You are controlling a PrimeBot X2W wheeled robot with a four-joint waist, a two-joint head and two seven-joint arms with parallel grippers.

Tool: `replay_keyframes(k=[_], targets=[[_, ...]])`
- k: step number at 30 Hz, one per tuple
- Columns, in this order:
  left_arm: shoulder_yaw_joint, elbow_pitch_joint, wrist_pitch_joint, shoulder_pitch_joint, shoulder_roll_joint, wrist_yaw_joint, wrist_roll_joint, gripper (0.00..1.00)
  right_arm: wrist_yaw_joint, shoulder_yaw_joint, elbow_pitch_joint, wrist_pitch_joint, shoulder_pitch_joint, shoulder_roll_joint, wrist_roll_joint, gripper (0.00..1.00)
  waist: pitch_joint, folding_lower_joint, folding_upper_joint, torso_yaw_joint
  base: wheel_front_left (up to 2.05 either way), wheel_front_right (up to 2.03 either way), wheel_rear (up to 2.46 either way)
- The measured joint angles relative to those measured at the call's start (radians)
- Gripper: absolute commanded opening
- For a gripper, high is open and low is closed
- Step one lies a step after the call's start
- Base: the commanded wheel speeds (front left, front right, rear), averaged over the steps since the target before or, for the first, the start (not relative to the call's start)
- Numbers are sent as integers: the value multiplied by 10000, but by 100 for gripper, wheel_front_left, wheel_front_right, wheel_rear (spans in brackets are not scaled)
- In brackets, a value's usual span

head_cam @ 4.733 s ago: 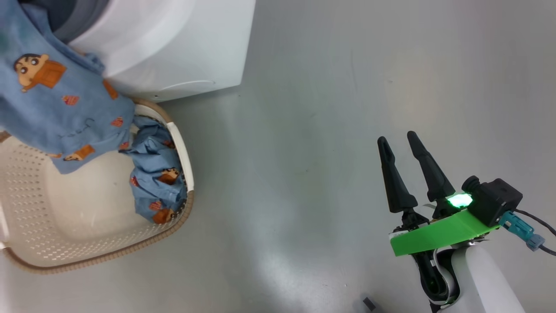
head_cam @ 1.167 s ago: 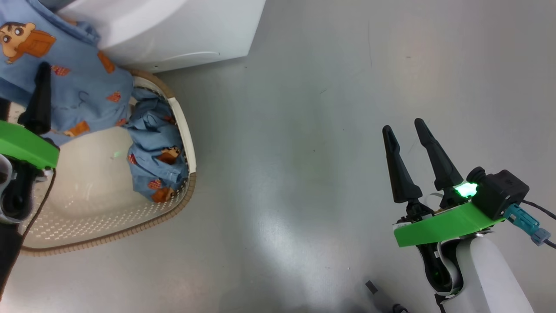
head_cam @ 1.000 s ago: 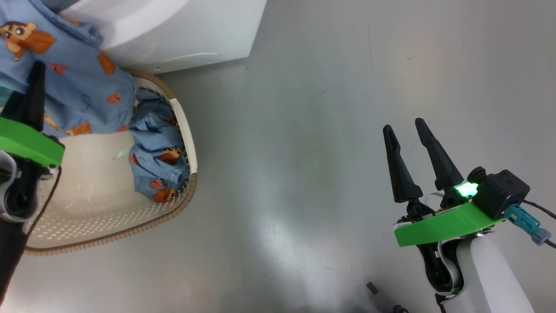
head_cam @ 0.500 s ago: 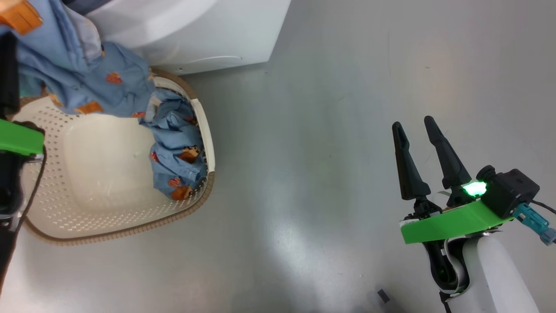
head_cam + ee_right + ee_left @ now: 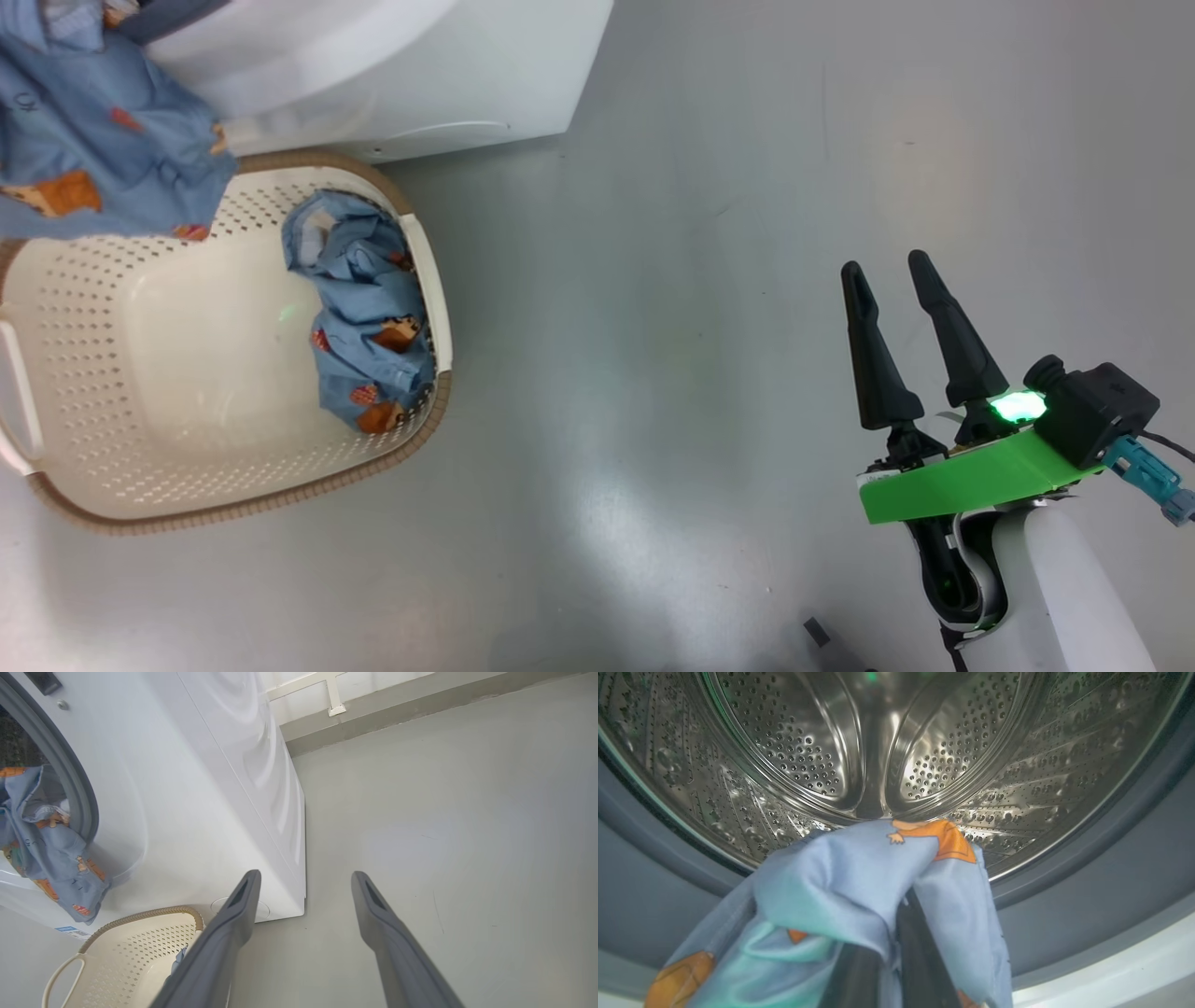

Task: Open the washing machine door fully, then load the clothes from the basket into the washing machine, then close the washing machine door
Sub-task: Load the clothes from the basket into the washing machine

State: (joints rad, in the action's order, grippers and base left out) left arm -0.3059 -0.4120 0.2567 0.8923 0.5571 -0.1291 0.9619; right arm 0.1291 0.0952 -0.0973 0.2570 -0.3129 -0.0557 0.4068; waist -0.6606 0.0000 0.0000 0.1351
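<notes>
A light blue garment (image 5: 840, 882) is pinched between my left gripper's dark fingers (image 5: 922, 961), which are shut on it at the mouth of the washing machine's steel drum (image 5: 878, 742). The cloth drapes over the fingertips and hangs down over the grey rubber ring (image 5: 79, 793) and the white washing machine (image 5: 420, 75). Its lower end hangs over the far left corner of the basket (image 5: 233, 509). More of the clothes (image 5: 364, 308) lie crumpled against the basket's right wall. My right gripper (image 5: 884, 263) stands open over bare floor, far right of the basket. The washing machine door is out of view.
Grey floor (image 5: 653, 327) stretches between the basket and my right arm. The basket sits right against the machine's front lower corner. A wall base and a white frame foot (image 5: 334, 707) lie beyond the machine.
My left gripper has moved out of the head view and shut on the garment at the drum opening. The head camera has shifted a little. The right arm stays still.
</notes>
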Motion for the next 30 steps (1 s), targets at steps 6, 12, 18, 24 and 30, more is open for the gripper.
replay_keyframes(k=[6,12,18,24,30], targets=[[-1256,-1981,-2,1410,150,0,-12,0,0,148,8,0,1,2,107,100,-38,0,0,188,0,0,0],[-1442,-2807,-2,3527,267,0,-696,0,0,203,58,0,-1,4,173,100,-212,0,0,371,0,0,0],[240,-1887,0,4392,226,0,-2706,0,0,259,84,0,-111,4,272,100,-406,0,0,559,0,0,0],[1603,-1241,2,3993,-353,0,-3986,0,0,397,144,0,-213,6,370,100,-547,0,0,761,0,0,0],[2077,-752,2,3888,-495,0,-4481,0,0,514,148,0,-213,8,378,100,-614,-1,0,852,0,0,0]])
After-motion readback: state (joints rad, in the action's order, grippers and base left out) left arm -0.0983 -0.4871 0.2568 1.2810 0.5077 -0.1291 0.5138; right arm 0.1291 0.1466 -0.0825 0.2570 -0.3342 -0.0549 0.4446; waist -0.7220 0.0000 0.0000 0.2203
